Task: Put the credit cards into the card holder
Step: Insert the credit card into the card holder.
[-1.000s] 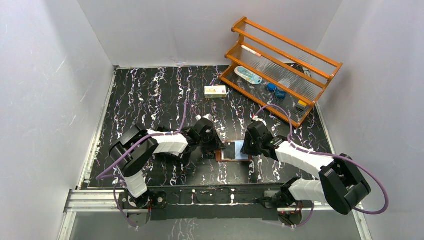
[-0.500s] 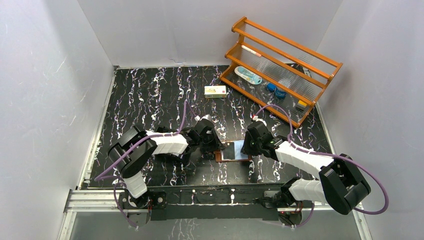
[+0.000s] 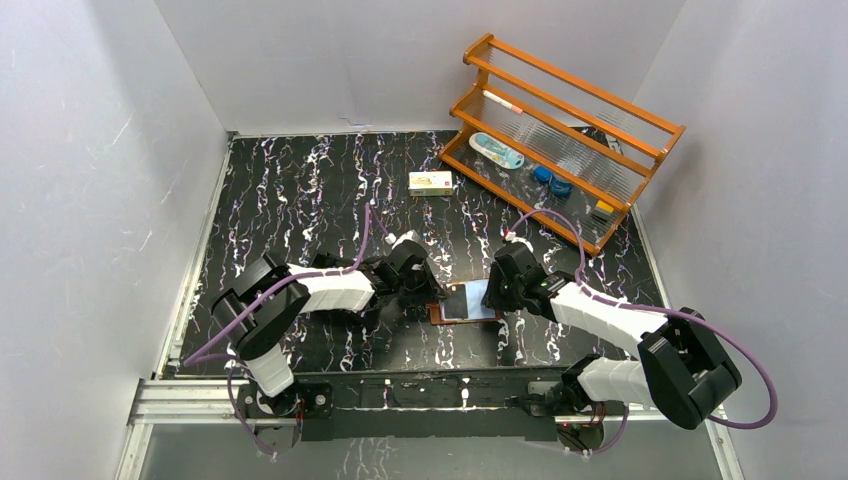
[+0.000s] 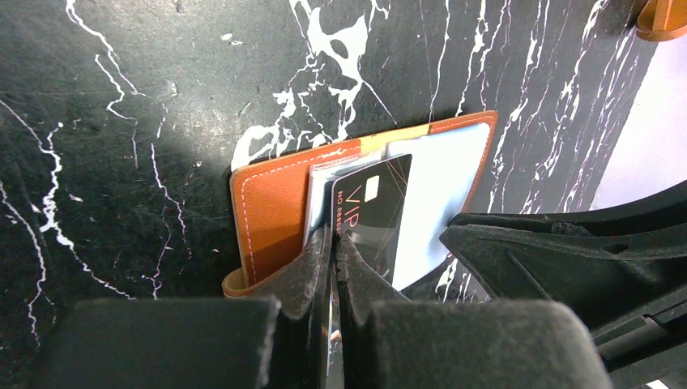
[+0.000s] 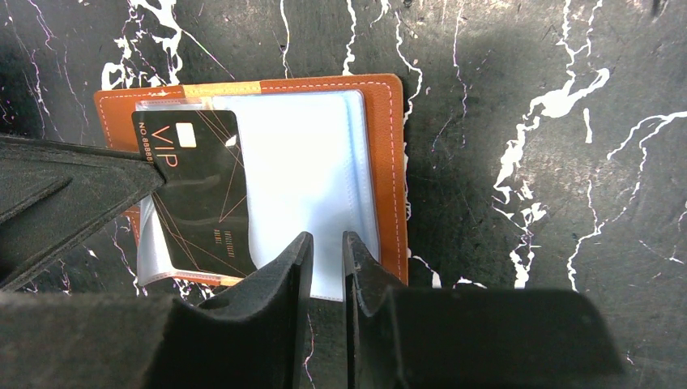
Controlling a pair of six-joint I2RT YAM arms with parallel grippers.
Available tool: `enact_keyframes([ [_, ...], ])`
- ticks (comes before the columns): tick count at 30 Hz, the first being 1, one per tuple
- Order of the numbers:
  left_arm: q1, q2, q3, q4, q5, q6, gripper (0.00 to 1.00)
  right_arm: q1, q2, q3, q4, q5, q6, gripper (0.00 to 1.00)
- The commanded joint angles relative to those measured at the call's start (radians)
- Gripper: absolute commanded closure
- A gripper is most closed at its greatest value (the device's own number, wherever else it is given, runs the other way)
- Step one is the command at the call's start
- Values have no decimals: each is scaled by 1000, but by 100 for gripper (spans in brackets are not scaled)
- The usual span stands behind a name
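Card holder point(image 3: 465, 302) lies open and flat on the black marbled surface point(image 3: 300, 190), between the two arms near the front edge. Its brown leather cover faces down and its clear pockets face up. A black credit card point(image 5: 202, 194) marked "VIP" lies slightly askew on the left part of those pockets; whether it is partly inside a sleeve cannot be told.

The left gripper point(image 4: 334, 239) has its fingers clenched tight together. Their tips touch the card's outer edge, over the holder's left side. Seen from the right wrist, that same tip meets the card partway down its left edge.

The right gripper point(image 5: 324, 243) has its fingers only slightly apart. Their tips sit at the near edge of the clear pockets, on the holder's right half, and pale plastic shows through the narrow gap.

A small white-and-yellow carton point(image 3: 430, 181) lies well apart, farther back. A wooden rack point(image 3: 560, 140) stands in the far right corner.
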Motion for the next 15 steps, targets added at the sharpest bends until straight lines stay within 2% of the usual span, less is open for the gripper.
enact_keyframes([
  [1, -1, -22, -32, -97, -79, 18, 100, -4, -7, -1, -22, 16, -3, 72],
  [15, -11, 33, 39, -69, -14, 46, 100, -4, 3, 3, -11, 1, -7, 72],
])
